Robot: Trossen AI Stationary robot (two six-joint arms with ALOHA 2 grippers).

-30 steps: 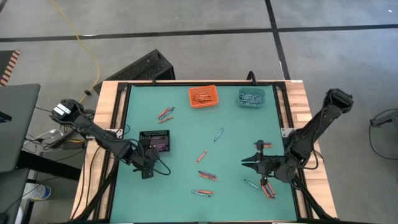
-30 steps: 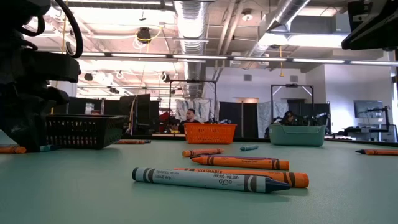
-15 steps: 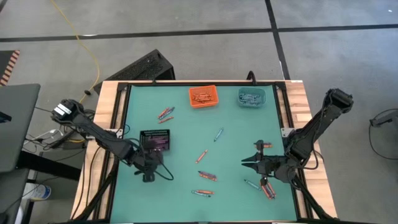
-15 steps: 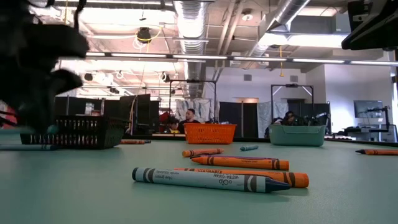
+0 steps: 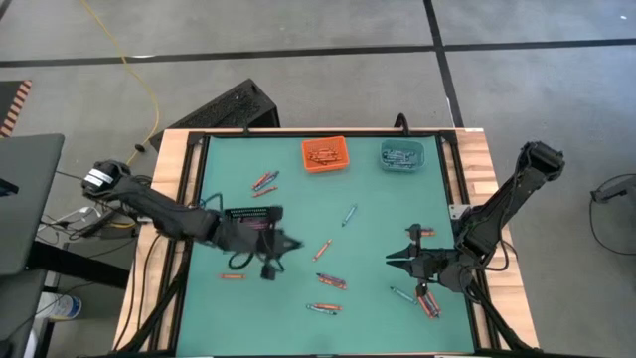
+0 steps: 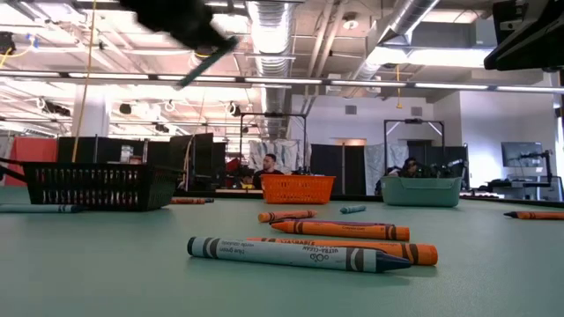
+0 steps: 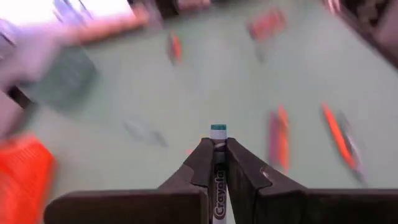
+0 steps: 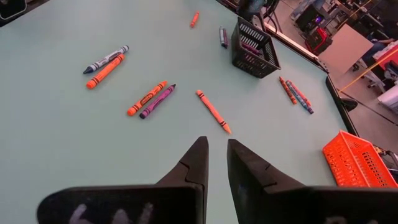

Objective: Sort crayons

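My left gripper [image 5: 276,246] hangs above the table just right of the black bin [image 5: 252,223], shut on a teal crayon [image 7: 217,130]; in the low view it is a dark blur [image 6: 196,31] high up. My right gripper [image 5: 401,261] waits at the near right, slightly open [image 8: 215,154] and holding nothing. Loose crayons lie flat on the green mat: one orange [image 5: 232,275] at the near left, three toward the far left, and several [image 5: 331,281] in the middle. The orange bin [image 5: 324,155] and teal bin [image 5: 401,154] stand at the far edge. My left gripper pinches the teal crayon between its two fingers. The crayon lies along the fingers, its labelled body [image 7: 218,190] between them and its flat end [image 7: 217,129] sticking out past the fingertips. It is lifted clear of the table.
More crayons lie near my right gripper: one [image 5: 421,231] on its far side, several [image 5: 402,294] [image 5: 429,306] on its near side. A raised black frame [image 5: 195,214] runs round the mat. Loose crayons lie between the black bin and the far bins.
My left gripper has risen from the mat on the near side of the black bin, swung toward the table's right and rolled, carrying the teal crayon clear of the table. An orange crayon now shows where it was.
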